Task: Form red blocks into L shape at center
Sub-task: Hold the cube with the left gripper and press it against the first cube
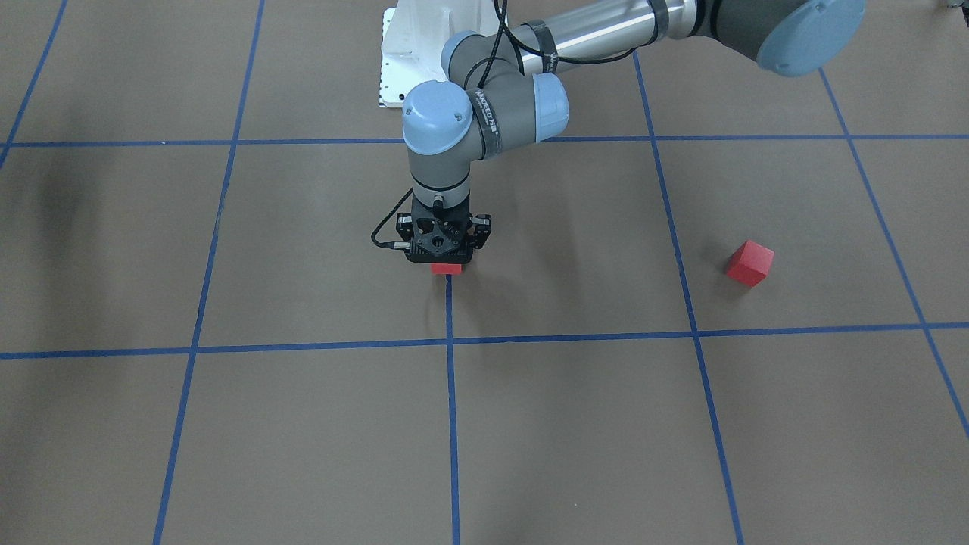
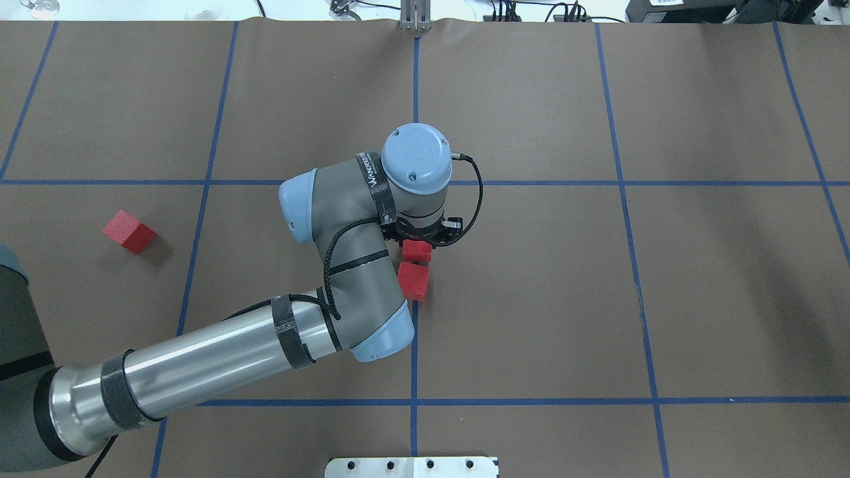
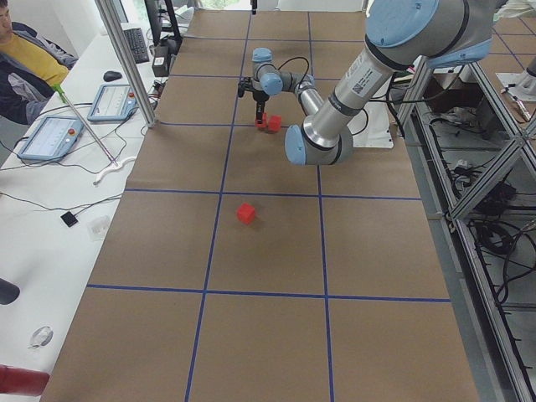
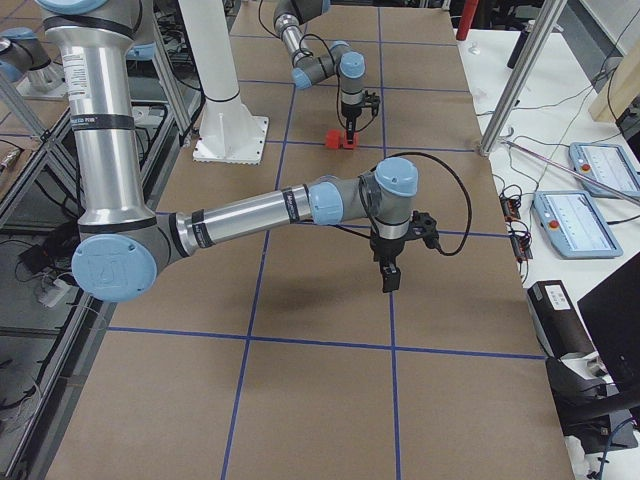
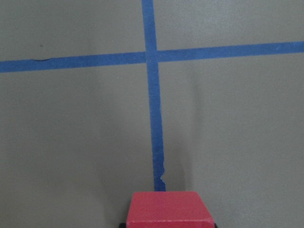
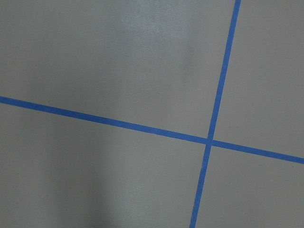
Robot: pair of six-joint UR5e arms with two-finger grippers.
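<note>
The left pincer (image 1: 446,261) is pointing straight down at the middle of the brown table (image 2: 531,299), its jaws pressing against two sides of a red block (image 5: 167,209). The wrist view is showing dark slivers of jaw flush with the block's edges. Whether the block is resting on the surface or raised just off it cannot be told.

This held block is sitting on the central blue tape line (image 2: 414,352). A second red block (image 2: 413,280) is lying just beside it on the robot's near side. The two are so close that a gap cannot be made out.

The left arm (image 2: 199,362) is reaching in over the table. Its wrist is hanging above the pair, hiding part of the held block from overhead.

A third red block (image 2: 129,232) is lying turned at an angle, well apart on the robot's left, in the neighbouring grid square.

The right pincer (image 4: 389,277) is hanging over bare table far off to the right; how far it is open cannot be told.

A seated person (image 3: 25,59) is at a white side bench.
</note>
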